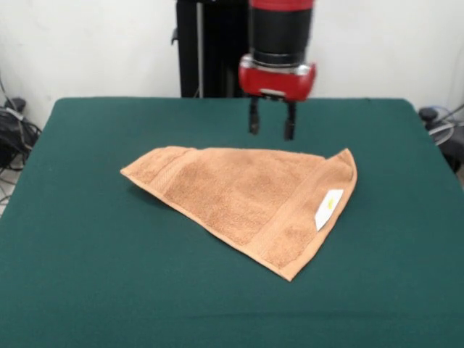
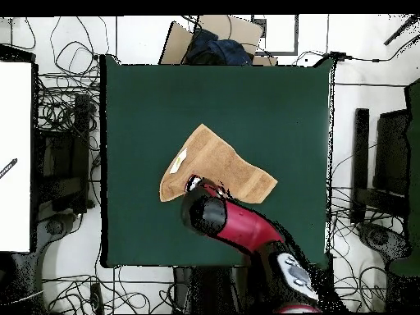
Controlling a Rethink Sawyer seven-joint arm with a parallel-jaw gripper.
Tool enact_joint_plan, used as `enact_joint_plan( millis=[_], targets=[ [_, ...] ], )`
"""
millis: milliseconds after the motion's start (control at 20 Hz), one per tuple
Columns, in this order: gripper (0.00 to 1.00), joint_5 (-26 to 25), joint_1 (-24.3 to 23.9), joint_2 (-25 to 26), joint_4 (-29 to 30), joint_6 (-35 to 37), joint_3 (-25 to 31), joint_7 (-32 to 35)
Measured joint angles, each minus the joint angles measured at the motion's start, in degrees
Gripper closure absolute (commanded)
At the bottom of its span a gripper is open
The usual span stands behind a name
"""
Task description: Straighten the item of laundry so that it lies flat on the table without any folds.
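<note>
In the front view, on the left, a bunch of black cables (image 1: 13,130) sits on the floor beside the big table with the dark green cloth top (image 1: 80,239). Near the middle of the table lies the small orange-tan fuzzy towel (image 1: 239,196). It is not flat. It is folded over into a shape like a triangle, with one corner pointing left, one pointing toward the camera, and one sticking up a little on the right. A woven band runs along its left end and another runs along its right side. A small white label (image 1: 328,209) sits on that right side. Above the far edge of the towel hangs the red and black robot arm with its gripper (image 1: 271,129). The two dark fingers (image 1: 254,120) point straight down with a gap between them, holding nothing, and they do not touch the towel. In the overhead view, the arm (image 2: 234,225) covers one edge of the towel (image 2: 217,160). A brown cardboard box (image 2: 215,37) sits past the table's top edge.
</note>
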Motion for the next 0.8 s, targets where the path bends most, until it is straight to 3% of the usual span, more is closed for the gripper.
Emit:
enact_joint_plan(
  millis=[500, 800],
  targets=[
    [0.0, -3.8, -4.7, -7.6, 0.1, 13.4, 0.8, 0.0],
    [0.0, -5.5, -7.4, -7.3, 0.0, 14.5, 2.6, 0.0]
  ],
)
